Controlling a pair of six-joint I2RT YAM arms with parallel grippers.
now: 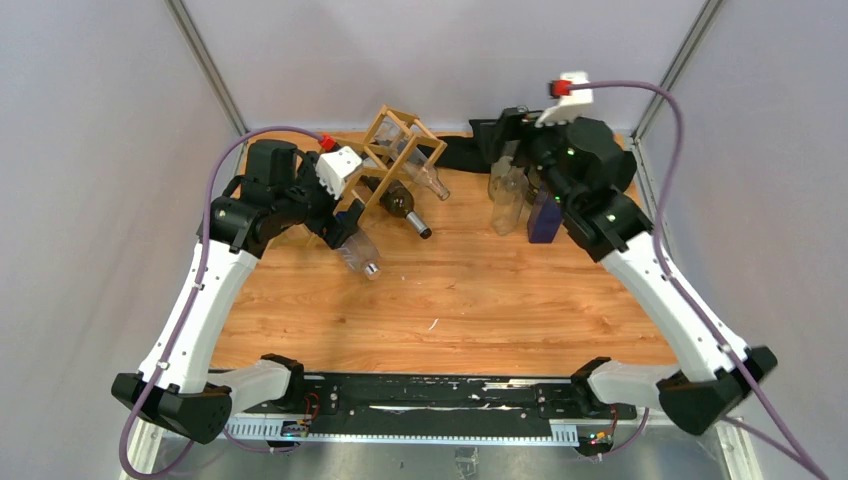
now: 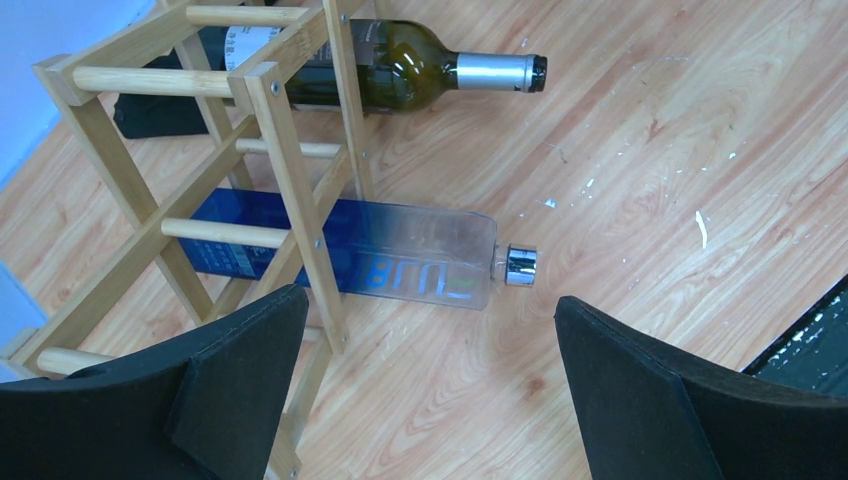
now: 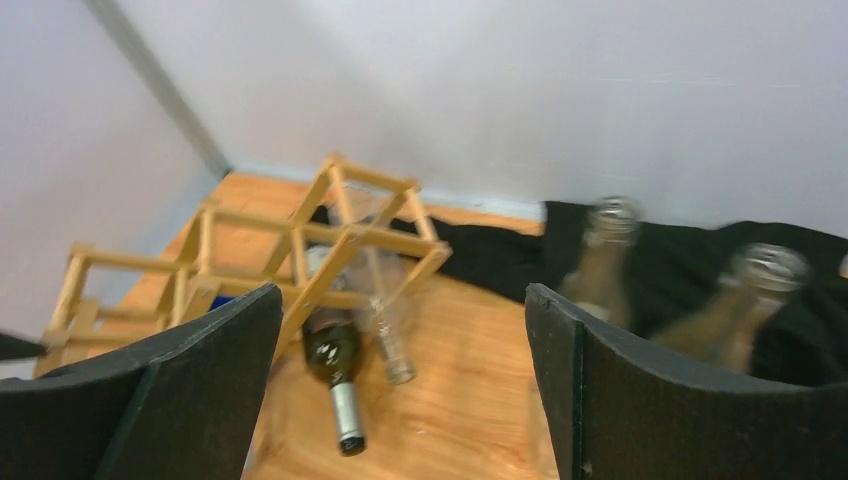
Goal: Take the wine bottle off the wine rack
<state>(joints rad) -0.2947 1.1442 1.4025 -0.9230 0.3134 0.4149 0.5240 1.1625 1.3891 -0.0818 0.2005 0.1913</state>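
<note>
Partly, wine rack cut off, upright bottles blurred

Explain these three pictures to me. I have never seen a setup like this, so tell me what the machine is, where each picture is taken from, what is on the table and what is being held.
The machine is two white and black robot arms bolted at the near edge of a wooden table. The wide picture looks down from above and behind them. The other two come from small cameras on each wrist, so the black shapes at the bottom are that arm's own fingers.

On the table stands a light wooden wine rack. In it lie a dark green wine bottle, a clear bottle with a blue label and another clear bottle. A group of upright bottles stands at the right, by a black cloth.

The left hand hangs open just above the blue-labelled bottle. The right hand is also open, near the standing bottles. Nothing is held.
</note>
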